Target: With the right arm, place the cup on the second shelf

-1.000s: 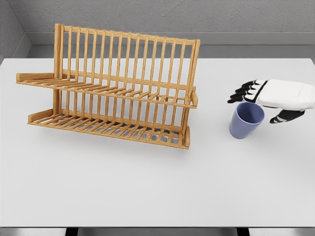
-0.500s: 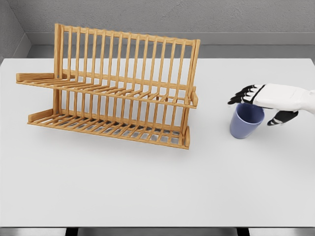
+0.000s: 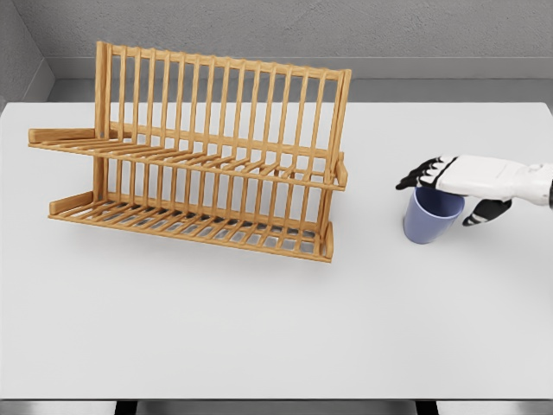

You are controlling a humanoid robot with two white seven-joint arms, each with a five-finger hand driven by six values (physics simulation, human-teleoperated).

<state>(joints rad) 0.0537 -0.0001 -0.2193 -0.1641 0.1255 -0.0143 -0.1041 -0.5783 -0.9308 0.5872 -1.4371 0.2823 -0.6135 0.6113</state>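
A blue cup point(image 3: 429, 223) stands upright on the white table point(image 3: 259, 328), to the right of the wooden dish rack point(image 3: 203, 156). My right hand point(image 3: 439, 199) comes in from the right edge and lies flat over the cup's mouth. Its black fingers point(image 3: 415, 177) reach past the far left rim, and the thumb point(image 3: 482, 212) hangs down just beside the cup's right wall. The hand is open around the cup, with no firm grasp visible. The rack's second, upper shelf point(image 3: 181, 160) has nothing on it. The left arm is out of view.
The rack's lower shelf point(image 3: 190, 225) also holds nothing. A gap of bare table separates the rack's right end post point(image 3: 328, 242) from the cup. A grey wall runs behind the table's far edge.
The right hand has sunk lower over the cup and drawn slightly leftward, with the thumb closing in toward the cup's side. The cup has not moved.
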